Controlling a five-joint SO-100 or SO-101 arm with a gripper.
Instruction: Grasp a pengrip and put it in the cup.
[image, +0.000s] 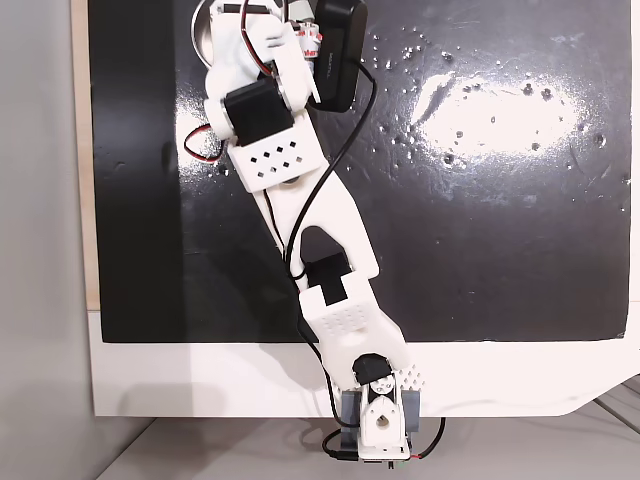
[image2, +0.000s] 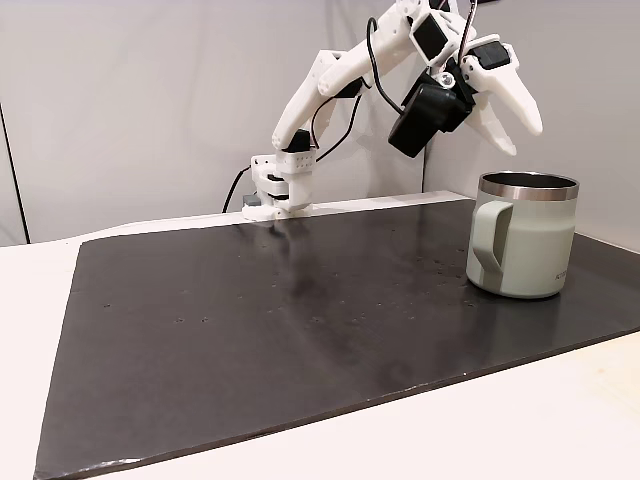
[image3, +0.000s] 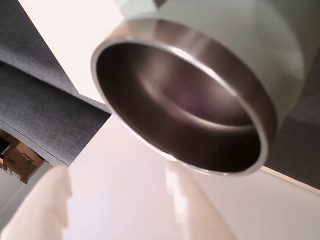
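The cup (image2: 522, 236) has a smooth, matt pale sage-grey coating outside and a bare steel rim; in the wrist view its inside (image3: 185, 97) is polished metal, glossy, with soft streaked reflections; the black mat (image2: 300, 310) is smooth and semi-glossy, throwing a bright glare in a fixed view (image: 500, 110) and carrying scattered tiny specks; the arm (image: 300, 200) is matt white plastic with perforated panels and black plastic motor blocks; its cables (image: 345, 140) are black and rubbery; the white table (image: 200, 375) under the mat looks smooth and matt
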